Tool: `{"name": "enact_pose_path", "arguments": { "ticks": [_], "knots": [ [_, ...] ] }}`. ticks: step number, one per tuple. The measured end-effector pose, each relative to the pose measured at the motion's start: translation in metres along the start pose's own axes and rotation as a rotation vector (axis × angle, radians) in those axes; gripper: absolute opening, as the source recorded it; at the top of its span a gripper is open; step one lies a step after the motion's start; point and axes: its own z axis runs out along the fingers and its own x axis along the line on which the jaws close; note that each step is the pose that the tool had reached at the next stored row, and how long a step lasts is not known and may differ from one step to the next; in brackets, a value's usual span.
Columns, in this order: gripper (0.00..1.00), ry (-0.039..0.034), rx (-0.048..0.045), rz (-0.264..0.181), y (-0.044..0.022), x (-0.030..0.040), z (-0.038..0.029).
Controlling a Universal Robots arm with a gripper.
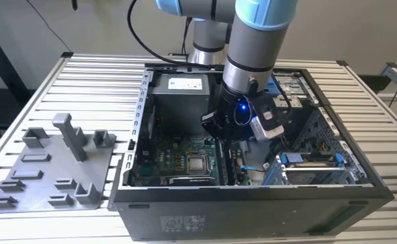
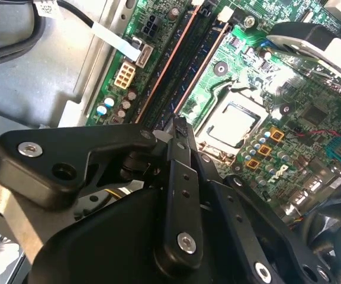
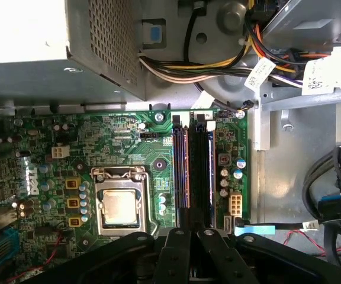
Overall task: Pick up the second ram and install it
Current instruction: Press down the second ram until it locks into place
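My gripper (image 1: pixel 228 136) is down inside the open computer case (image 1: pixel 252 213), over the motherboard's long black memory slots. In both wrist views the fingers stand closed together at the tip (image 2: pixel 179 124) (image 3: pixel 192 232). The second ram (image 2: pixel 201 66) (image 3: pixel 187 177) is a thin dark strip with a bluish tint and an amber top edge. It stands in line with the slots, beside the processor (image 3: pixel 120 207), and sits in its slot, not between my fingertips. A similar thin strip (image 2: pixel 164 65) stands parallel in the neighbouring slot.
A grey plastic tray (image 1: pixel 49 168) with upright blocks lies on the slatted table at the exterior view's left. Inside the case are the power supply (image 1: pixel 181 96), bundled cables (image 3: pixel 218 65) and a drive cage (image 1: pixel 310 162) close to my arm.
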Motion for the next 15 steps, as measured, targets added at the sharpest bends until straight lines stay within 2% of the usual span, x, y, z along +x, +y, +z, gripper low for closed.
{"name": "enact_pose_path", "arguments": {
  "ticks": [8,15],
  "knots": [
    [0.11,-0.0003,0.0002,-0.007,0.0,-0.0004,0.0004],
    [0.11,-0.0053,0.0034,-0.133,0.0002,-0.0005,0.0042]
  ]
}}
